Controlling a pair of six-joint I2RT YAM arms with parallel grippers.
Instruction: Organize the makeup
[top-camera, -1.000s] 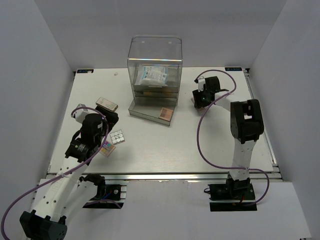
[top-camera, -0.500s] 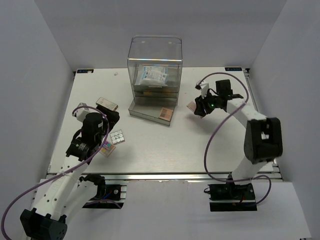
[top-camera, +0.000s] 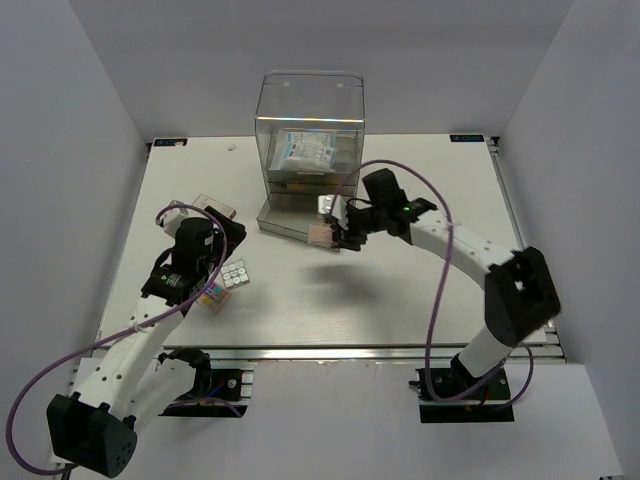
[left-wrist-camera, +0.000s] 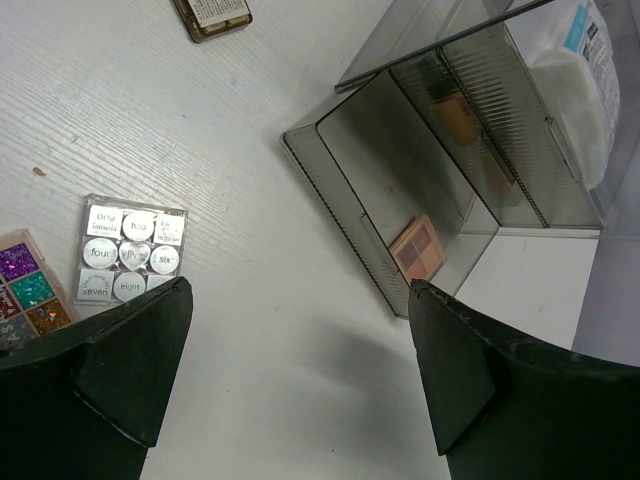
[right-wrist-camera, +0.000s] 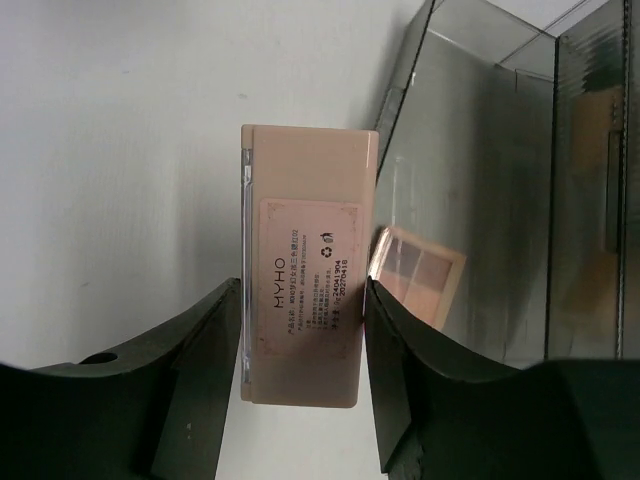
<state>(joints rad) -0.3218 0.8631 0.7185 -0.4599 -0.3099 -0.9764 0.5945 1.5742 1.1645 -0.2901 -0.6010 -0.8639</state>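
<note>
The right arm is stretched left across the table (top-camera: 420, 290), elbow bent, its wrist at the front right corner of the pulled-out bottom drawer (left-wrist-camera: 400, 150). The right gripper (right-wrist-camera: 303, 290) pinches a peach palette (right-wrist-camera: 308, 265) by its 2 long edges, label side towards the wrist camera. Most of the palette hangs over the table, and its right edge overlaps the drawer's front rim. Whether it touches that rim cannot be told.

The left arm is folded over the table's left side. The left gripper (left-wrist-camera: 300, 290) is spread wide and holds nothing, pointing towards the drawer.

The clear acrylic drawer box (top-camera: 310, 100) holds a white-blue packet (top-camera: 305, 152) in its upper part. The open drawer holds 1 second peach palette (left-wrist-camera: 418, 250), pans up, near its front wall. Something tan shows through the ribbed front of a shut drawer above, too blurred to name.

On the table by the left gripper lie the white palette of round pans (left-wrist-camera: 130, 260) and, just beside it, the multicoloured palette (left-wrist-camera: 25, 300), cut off by the picture's edge. A flat tan palette (left-wrist-camera: 215, 12) lies farther back, cut off at the top.
</note>
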